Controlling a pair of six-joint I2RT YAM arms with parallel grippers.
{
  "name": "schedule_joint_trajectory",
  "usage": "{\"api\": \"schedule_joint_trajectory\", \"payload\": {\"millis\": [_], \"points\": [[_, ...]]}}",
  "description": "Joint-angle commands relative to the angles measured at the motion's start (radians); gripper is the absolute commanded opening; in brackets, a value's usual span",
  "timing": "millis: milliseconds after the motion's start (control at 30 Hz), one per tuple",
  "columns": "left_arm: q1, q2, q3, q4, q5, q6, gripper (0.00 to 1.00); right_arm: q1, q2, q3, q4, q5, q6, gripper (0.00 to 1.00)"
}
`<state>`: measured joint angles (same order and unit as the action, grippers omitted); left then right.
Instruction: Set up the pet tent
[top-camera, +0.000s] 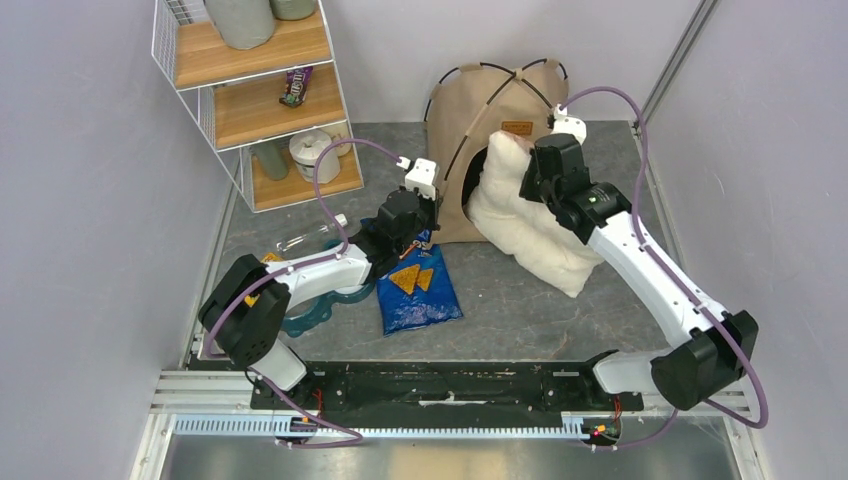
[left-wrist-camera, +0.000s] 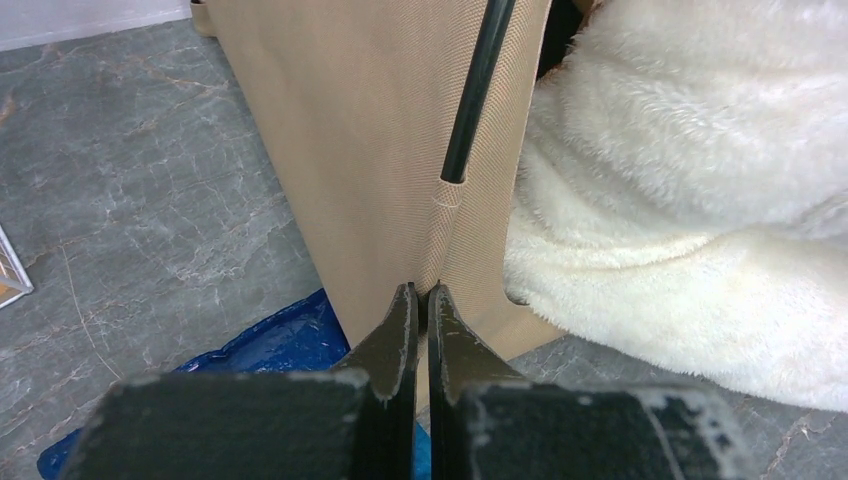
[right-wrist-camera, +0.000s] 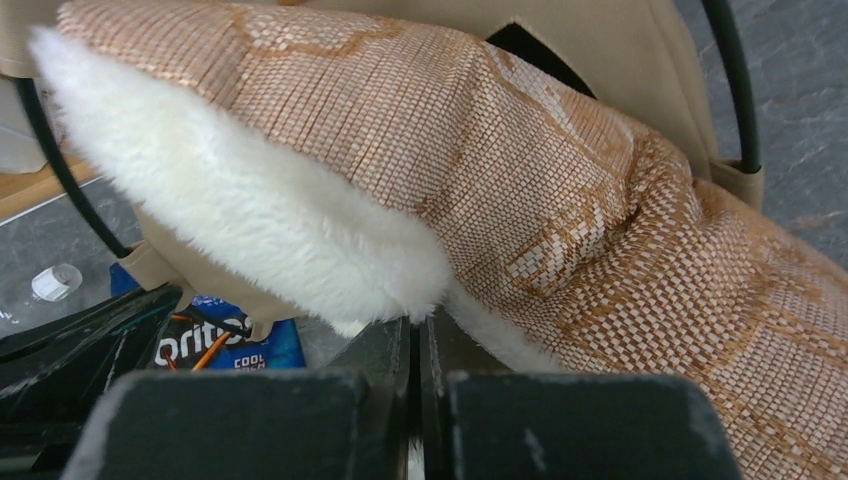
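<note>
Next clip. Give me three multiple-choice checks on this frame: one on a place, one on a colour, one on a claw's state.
1. Where is the blue chip bag? A. inside the pet tent B. on the table, outside the tent C. on top of the cushion
2. What colour is the cushion's underside? A. pinkish-brown B. blue C. black
3. The right claw is: A. open above the table B. shut on the chip bag C. shut on the cushion
Answers: 1 B, the top view shows it flat on the table; 2 A, the right wrist view shows it; 3 C, white fur sits between its closed fingers.
</note>
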<state>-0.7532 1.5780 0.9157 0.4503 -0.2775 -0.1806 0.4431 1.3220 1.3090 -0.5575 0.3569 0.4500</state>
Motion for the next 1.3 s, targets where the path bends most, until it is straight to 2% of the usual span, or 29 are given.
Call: {"api": "schedule_joint_trajectory", "payload": {"millis": [0, 167, 333, 567, 733, 833, 933, 1133, 1267], "points": [[-0.002, -0.001, 0.026, 0.072, 0.017, -0.043, 0.02, -0.001, 0.045, -0.056, 0.0, 0.005, 0.055, 0.0], [-0.001, -0.006, 0.026, 0.071, 0.026, -0.04, 0.02, -0.002, 0.121, -0.111, 0.064, -0.058, -0.005, 0.0], [-0.001, -0.015, 0.025, 0.064, 0.042, -0.028, 0.02, -0.001, 0.233, -0.05, 0.056, -0.09, -0.062, 0.0], [-0.001, -0.026, 0.015, 0.064, 0.07, -0.017, 0.02, -0.001, 0.37, 0.063, 0.08, -0.015, -0.041, 0.0], [-0.002, -0.027, 0.014, 0.06, 0.092, -0.01, 0.02, 0.003, 0.413, 0.068, 0.195, -0.001, -0.027, 0.02], [-0.002, -0.027, 0.015, 0.052, 0.086, -0.01, 0.02, 0.012, 0.401, 0.036, 0.268, -0.016, -0.052, 0.12], [-0.001, -0.026, 0.023, 0.032, 0.067, -0.012, 0.02, 0.016, 0.346, 0.015, 0.236, -0.013, -0.049, 0.27], [-0.002, -0.008, 0.048, 0.007, 0.053, -0.016, 0.02, 0.016, 0.183, -0.032, 0.154, 0.021, -0.057, 0.63], [-0.002, 0.004, 0.06, -0.004, 0.048, -0.016, 0.02, 0.015, 0.089, -0.051, 0.135, 0.053, -0.099, 0.81]]}}
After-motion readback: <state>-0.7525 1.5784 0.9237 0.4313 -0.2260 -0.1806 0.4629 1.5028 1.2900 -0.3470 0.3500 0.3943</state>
